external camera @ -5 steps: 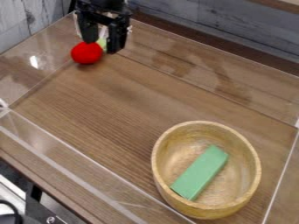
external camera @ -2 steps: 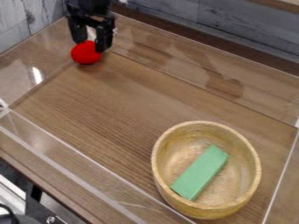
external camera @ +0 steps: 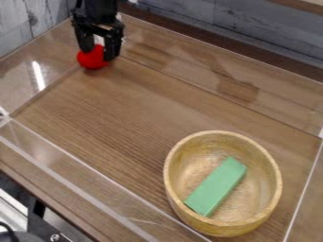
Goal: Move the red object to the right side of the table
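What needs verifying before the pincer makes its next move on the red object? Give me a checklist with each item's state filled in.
1. Pincer open: ok, its jaws stand apart.
2. Pincer at the red object: ok, it is right at it in the view.
3. Jaws on both sides of the red object, low enough to grip: cannot tell, the overhead view hides the depth.
4. Red object on the right side of the table: not ok, it is near the far left corner.
5. Bowl out of the pincer's way for the grasp: ok, it sits at the near right.
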Controlling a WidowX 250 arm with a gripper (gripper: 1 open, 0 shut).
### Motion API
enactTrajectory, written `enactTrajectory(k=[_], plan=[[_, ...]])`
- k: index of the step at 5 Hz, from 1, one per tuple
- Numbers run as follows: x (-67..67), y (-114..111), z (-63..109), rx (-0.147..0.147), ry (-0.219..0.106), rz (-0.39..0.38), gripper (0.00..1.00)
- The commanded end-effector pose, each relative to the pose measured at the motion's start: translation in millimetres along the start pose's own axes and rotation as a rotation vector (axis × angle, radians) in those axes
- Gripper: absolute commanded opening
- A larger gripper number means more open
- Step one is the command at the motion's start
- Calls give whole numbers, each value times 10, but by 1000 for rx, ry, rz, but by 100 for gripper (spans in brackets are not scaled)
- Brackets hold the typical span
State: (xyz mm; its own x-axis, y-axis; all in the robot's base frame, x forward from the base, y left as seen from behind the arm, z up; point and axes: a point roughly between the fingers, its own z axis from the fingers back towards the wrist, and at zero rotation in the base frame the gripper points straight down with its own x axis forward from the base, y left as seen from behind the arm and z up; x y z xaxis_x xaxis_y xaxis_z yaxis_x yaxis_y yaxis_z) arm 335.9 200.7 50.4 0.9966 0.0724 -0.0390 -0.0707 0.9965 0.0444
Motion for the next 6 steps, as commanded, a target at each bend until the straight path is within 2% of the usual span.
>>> enactTrajectory(k=[1,6], plan=[[87,116,202,30,-66,29,100],[113,132,256,18,-75,79,100]])
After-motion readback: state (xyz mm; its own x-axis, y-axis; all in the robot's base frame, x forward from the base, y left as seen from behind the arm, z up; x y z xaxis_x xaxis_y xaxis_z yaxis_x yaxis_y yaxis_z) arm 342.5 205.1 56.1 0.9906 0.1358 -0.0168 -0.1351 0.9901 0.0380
